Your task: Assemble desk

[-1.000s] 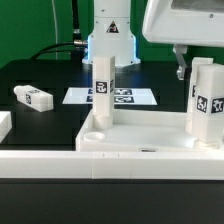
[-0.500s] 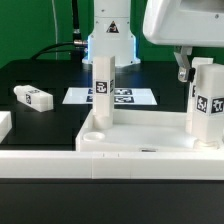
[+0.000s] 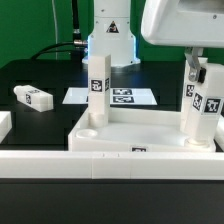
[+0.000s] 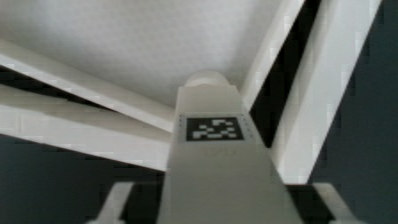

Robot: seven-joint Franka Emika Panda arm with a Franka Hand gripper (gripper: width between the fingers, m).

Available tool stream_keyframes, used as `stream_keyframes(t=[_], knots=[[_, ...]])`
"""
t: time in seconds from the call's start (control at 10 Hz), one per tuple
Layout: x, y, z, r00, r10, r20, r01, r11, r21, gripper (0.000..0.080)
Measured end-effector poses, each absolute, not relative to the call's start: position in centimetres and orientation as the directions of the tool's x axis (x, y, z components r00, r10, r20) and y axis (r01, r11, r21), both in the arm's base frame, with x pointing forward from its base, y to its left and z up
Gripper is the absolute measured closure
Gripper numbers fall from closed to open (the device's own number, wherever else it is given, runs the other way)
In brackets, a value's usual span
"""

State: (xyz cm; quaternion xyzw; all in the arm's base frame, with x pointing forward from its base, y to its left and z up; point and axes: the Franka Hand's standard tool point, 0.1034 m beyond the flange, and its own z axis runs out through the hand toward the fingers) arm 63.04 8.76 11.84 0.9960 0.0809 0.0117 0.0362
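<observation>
The white rimmed desk tabletop (image 3: 140,128) lies at the front of the exterior view. One tagged square leg (image 3: 97,85) stands upright in its corner socket on the exterior view's left. A second tagged leg (image 3: 200,105) stands at the corner on the exterior view's right. My gripper (image 3: 197,72) is shut on that leg's top. In the wrist view the same leg (image 4: 215,128) runs between my fingers (image 4: 134,200), with the gripper (image 4: 226,208) around it and the tabletop (image 4: 125,60) beyond. Another leg (image 3: 32,97) lies loose on the exterior view's left.
The marker board (image 3: 125,97) lies flat behind the tabletop, in front of the arm's base (image 3: 108,40). A long white rail (image 3: 60,165) runs along the front edge. A white part (image 3: 4,125) sits at the exterior view's far left.
The tabletop has turned and slid toward the exterior view's left with the standing legs. The held leg and my gripper turned with it, and a tag now shows on the front rim.
</observation>
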Motion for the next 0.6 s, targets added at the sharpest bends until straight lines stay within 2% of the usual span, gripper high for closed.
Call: stream_keyframes(t=[0.1,0.4,0.6], knots=[[63.05,8.74,11.84,0.987,0.157,0.018,0.155,-0.985,0.074,0.0508],[63.05,8.69,11.84,0.996,-0.081,0.034,-0.083,-0.994,0.064,0.0508],[63.27,7.90,11.80,0.963,-0.263,0.053,-0.265,-0.964,0.026,0.0508]])
